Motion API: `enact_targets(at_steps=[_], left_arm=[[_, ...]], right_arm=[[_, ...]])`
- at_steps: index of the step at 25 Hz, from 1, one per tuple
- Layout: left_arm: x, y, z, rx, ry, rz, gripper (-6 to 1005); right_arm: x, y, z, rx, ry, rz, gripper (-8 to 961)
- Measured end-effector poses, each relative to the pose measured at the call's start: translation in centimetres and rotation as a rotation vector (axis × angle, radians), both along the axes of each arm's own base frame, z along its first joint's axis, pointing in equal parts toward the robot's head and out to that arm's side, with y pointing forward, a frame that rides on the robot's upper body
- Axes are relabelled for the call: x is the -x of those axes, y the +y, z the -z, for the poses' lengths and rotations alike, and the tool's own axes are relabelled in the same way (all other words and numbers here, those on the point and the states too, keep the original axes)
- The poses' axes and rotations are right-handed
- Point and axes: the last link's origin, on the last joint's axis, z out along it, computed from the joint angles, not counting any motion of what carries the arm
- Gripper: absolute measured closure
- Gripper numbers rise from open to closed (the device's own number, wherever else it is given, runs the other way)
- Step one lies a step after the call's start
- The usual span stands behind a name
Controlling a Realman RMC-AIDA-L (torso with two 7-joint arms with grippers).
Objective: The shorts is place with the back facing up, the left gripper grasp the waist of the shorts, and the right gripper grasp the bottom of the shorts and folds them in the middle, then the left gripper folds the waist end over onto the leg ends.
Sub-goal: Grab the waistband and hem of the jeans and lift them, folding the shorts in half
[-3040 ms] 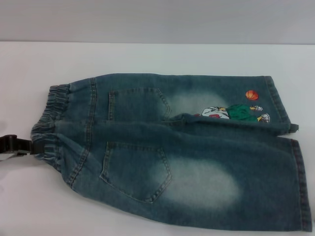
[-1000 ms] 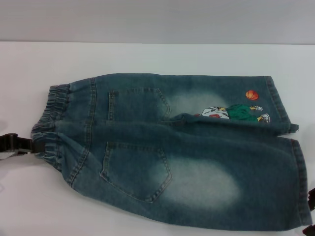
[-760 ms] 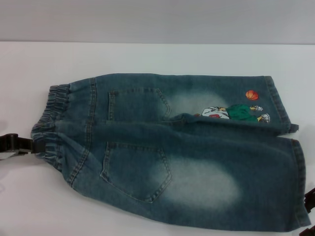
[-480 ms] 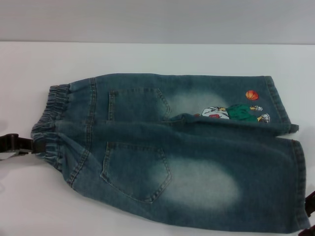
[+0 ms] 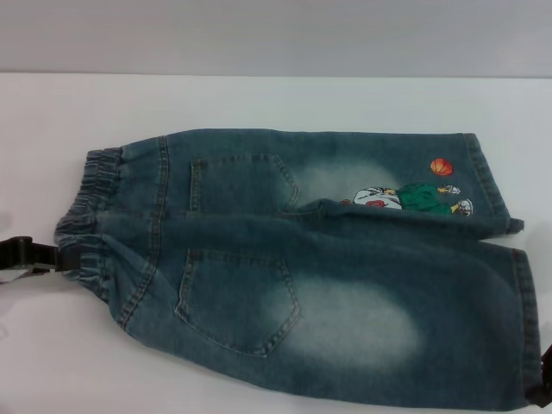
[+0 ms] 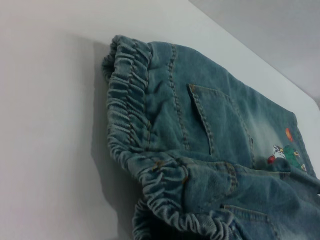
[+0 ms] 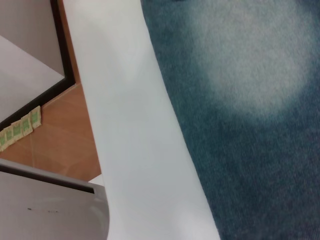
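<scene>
Head view: the shorts (image 5: 302,259) lie spread flat, back side up, on a white table (image 5: 259,99), both patch pockets showing and a cartoon print (image 5: 414,198) with an orange basketball on the far leg. The waist (image 5: 86,216), a crinkled elastic band, forms the shorts' end toward the robot's left; the bottom of the shorts (image 5: 522,328) forms the opposite end. The left gripper (image 5: 26,254) sits just above the table right against the near corner of the waist, its fingers pinching the band. The right gripper (image 5: 543,379) shows only as a dark sliver beside the near leg's hem corner, its finger state unclear. From the left wrist, the ruffled waist (image 6: 135,140) fills the foreground, its near part raised off the table.
</scene>
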Motion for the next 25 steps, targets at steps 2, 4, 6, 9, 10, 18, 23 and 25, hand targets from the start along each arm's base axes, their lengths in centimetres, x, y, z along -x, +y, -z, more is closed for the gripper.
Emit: enact_targets(at_steps=[2,4,6,9,10,18,23,25], left_arm=[[0.0,0.0,0.0,0.000,-0.001,0.000,893],[0.0,0.0,0.0,0.000,-0.001,0.000,893],[0.0,0.0,0.0,-0.001,-0.002,-0.001,892],[-0.1,0.1,0.0,-0.004,-0.006,-0.003,891],[-0.1,0.1,0.0,-0.005,-0.006,-0.003,890],[-0.2,0.1,-0.1,-0.020,-0.035,-0.005,888],[-1.1,0.1,-0.8,-0.097,-0.199,-0.014,886],[-1.4,0.2,-1.3,-0.136,-0.258,-0.011,885]], right_arm=[[-0.1,0.0,0.0,0.000,-0.001,0.001,775],[-0.2,-0.1,0.0,-0.003,-0.003,0.002,830],[-0.3,-0.1,0.0,-0.007,-0.004,0.000,884],[-0.5,-0.2,0.0,-0.013,0.000,-0.004,942],[-0.5,-0.2,0.0,-0.015,0.003,-0.004,945],[0.0,0.0,-1.6,-0.106,0.146,-0.043,947],[0.6,0.7,-3.8,-0.263,0.290,-0.098,940],[1.0,1.1,-4.5,-0.326,0.347,-0.121,938]])
